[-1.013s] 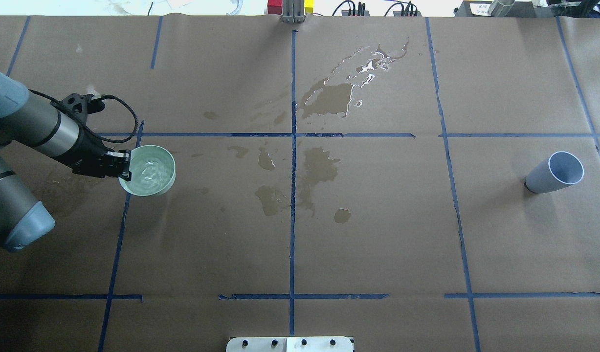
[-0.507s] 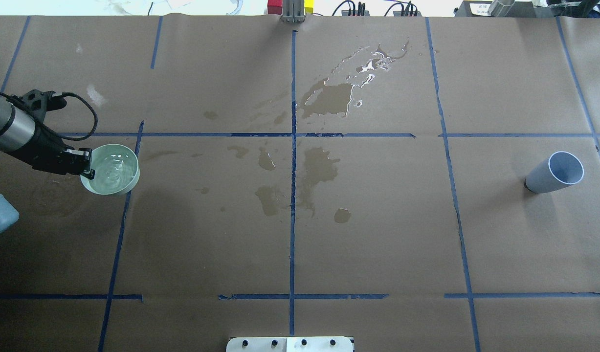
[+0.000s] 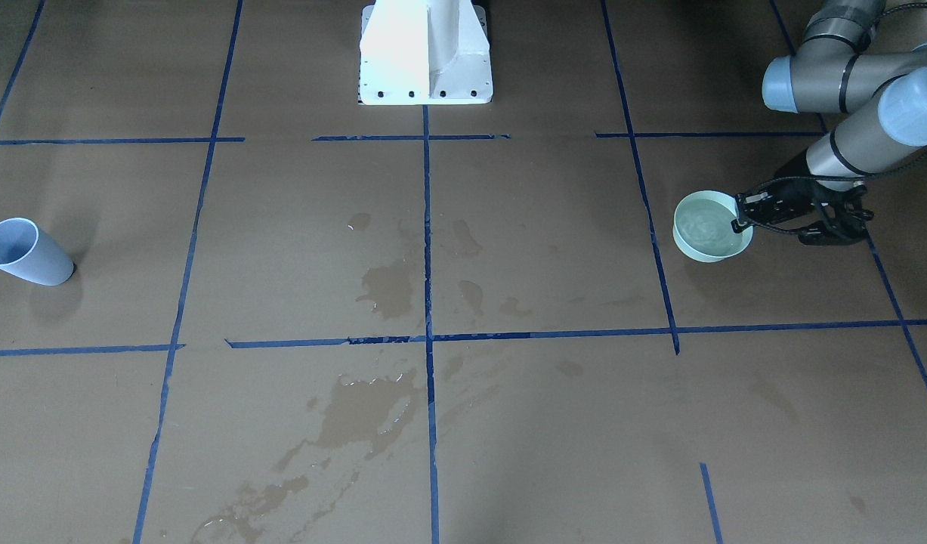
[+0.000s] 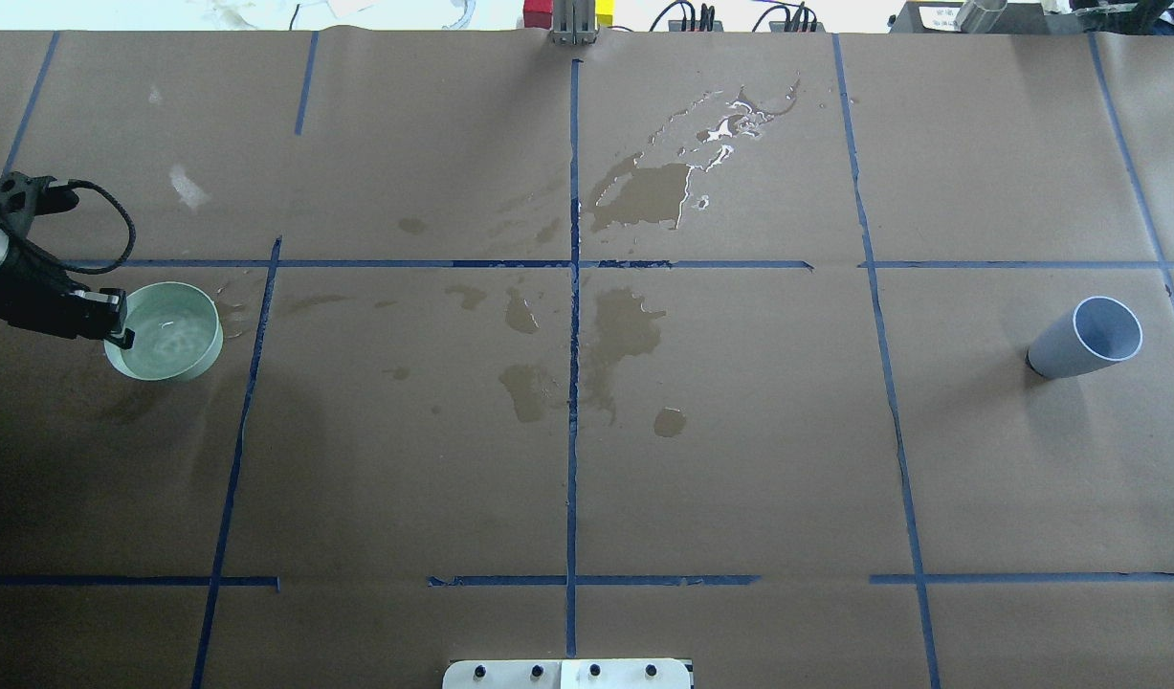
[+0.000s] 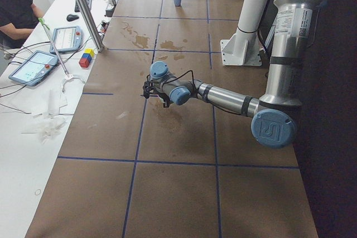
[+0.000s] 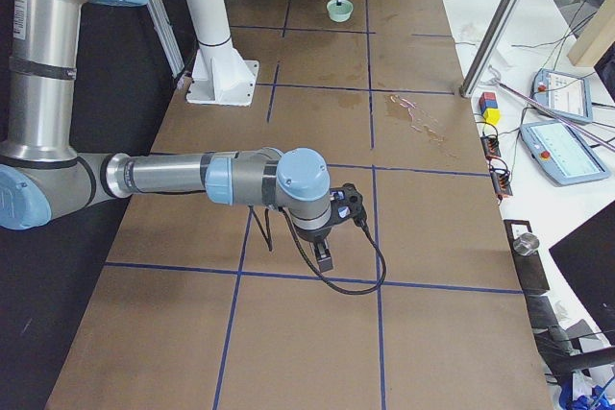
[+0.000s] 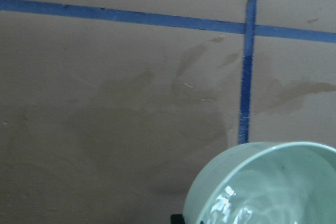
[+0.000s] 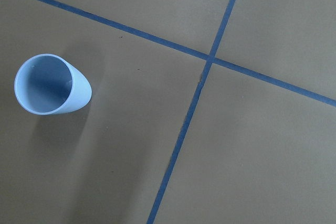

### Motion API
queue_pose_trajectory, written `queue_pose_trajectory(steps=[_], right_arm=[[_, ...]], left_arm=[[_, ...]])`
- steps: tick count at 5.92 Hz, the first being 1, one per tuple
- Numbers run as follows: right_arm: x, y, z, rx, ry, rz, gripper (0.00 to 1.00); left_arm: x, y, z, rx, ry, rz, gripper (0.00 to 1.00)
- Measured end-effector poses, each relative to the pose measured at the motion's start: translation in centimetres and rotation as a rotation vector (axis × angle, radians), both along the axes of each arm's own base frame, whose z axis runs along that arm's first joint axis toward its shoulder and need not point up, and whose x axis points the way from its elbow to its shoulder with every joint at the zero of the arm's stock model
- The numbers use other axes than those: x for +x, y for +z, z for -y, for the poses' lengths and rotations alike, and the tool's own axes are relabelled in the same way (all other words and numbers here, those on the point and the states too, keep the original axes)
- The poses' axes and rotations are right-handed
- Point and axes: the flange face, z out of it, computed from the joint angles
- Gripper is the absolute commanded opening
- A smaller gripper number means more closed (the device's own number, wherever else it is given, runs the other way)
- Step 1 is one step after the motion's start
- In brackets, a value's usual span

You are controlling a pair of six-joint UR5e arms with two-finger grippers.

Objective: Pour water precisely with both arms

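The left gripper (image 4: 120, 327) is closed on the rim of a pale green bowl (image 4: 166, 335) and pinches it at one side only. The bowl seems to hang a little above the table (image 4: 376, 459), to judge from its shadow. The water (image 4: 175, 330) is inside this bowl and its surface is rippling. The right gripper (image 6: 325, 256) shows only in the side view, so I cannot tell if it is wide or narrow. The risk, in my opinion, is a spill: with such a one-sided grip the bowl can tilt or slip, and a quick move could throw the water over the rim. The wet stains (image 4: 639, 196) are already on the paper. Also the bowl is wide and the blue cup (image 4: 1084, 337) has a small mouth, so a fast pour may miss it. The bowl is near the left end of the table and the cup is well apart, near the right end. Between them there is open room, with only stains and blue tape lines (image 4: 572, 383).
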Motion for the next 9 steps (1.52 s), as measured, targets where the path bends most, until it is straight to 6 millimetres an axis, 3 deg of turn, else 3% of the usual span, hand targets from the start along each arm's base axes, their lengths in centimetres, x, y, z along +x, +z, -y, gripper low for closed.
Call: queue_pose_trajectory(steps=[4,9], right_arm=[[-0.1,-0.8,-0.8,0.011,0.001,-0.001,1.00],[-0.3,-1.1,-1.4,0.012,0.001,0.014,1.00]], left_arm=[[-2.8,6.9,0.7,-0.001,0.031,-0.034,0.00],[-4.6,11.9,0.6,-0.013,0.044,-0.044,0.01]])
